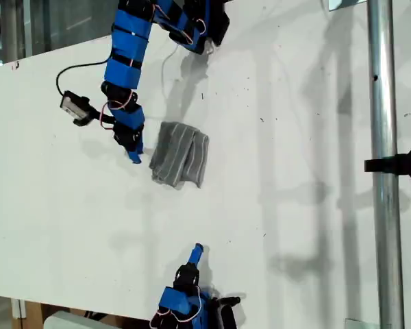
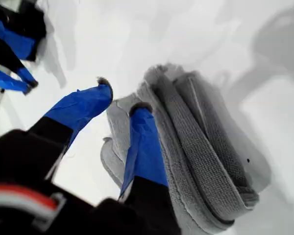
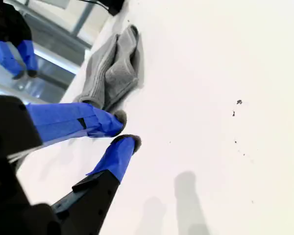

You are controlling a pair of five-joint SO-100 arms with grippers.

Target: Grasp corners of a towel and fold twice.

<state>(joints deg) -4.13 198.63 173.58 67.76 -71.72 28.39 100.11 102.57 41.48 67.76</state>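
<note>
Judging by how the towel [image 1: 180,153] lies — bunched into a small thick bundle of several layers near the middle of the white tabletop [image 1: 294,205] — both folds look done, and the step in hand seems to be letting go and backing off.

My first tool [image 2: 121,100] is well above the bundle's edge, towards the exterior view's left of it. Its fingers stand apart, with nothing between them; one blue-taped finger [image 2: 144,142] is well above the cloth's edge, and does not press on it. My second tool [image 3: 125,129] is well apart from the towel, near the exterior view's bottom edge, its tips almost together with only a narrow gap and nothing held.

The bundle is somewhat loose: in the first wrist view the layers curl at one end and a flap sticks out beside the finger. The corners are tucked into the folds, and I cannot pick any of them out.

If the fold counts as finished, the next move calls for moving the first tool further away from the edge. If it needs tidying, that loose flap is the place to pinch.

Count: one towel, two arms with one tool each, one tabletop — nothing else lies on it.
</note>
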